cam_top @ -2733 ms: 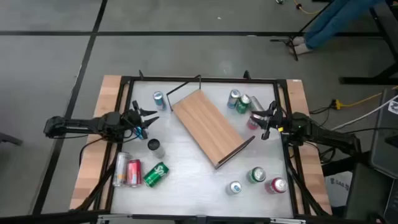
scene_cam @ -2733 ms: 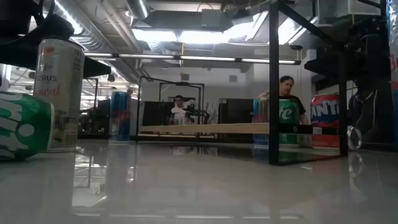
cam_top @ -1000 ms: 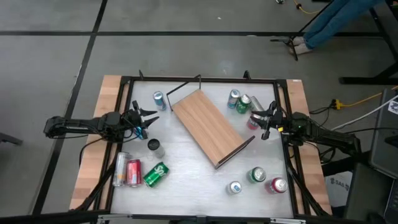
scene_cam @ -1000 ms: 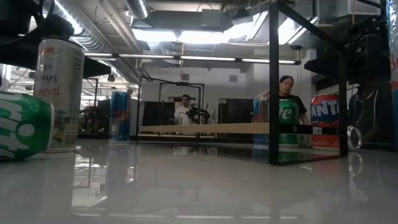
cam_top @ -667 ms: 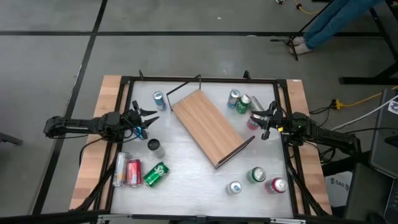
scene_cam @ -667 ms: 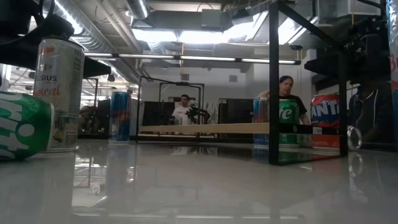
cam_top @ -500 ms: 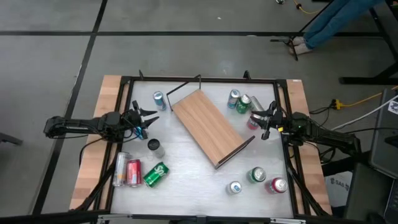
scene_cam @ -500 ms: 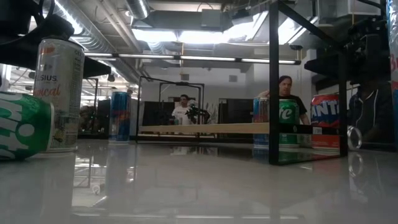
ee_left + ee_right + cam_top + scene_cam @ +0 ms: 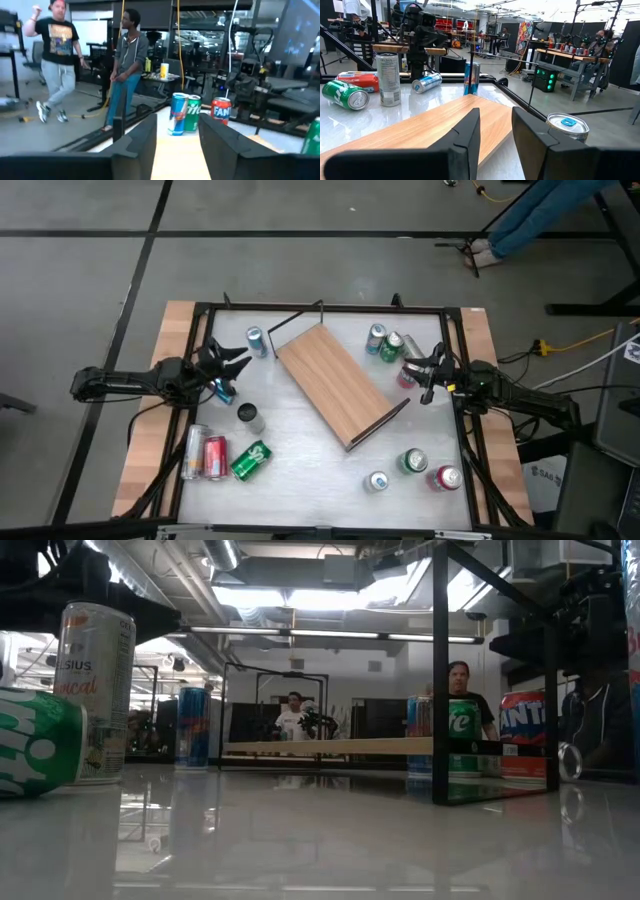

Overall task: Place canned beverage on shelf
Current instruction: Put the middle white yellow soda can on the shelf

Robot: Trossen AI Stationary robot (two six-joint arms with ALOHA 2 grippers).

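Low view: green can (image 9: 35,743) cut by frame edge; black post (image 9: 440,670) hides part of Sprite can (image 9: 462,740).

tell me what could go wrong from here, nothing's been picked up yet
The left gripper sits close to the upright blue can; a careless approach could tip it. The shelf lies askew, so a can set near its edge might fall off. The right gripper waits beside clustered cans it could bump.

Grey floor (image 9: 80,300) with dark seams, ceiling strip lights (image 9: 300,598), cluttered workbenches (image 9: 570,55)
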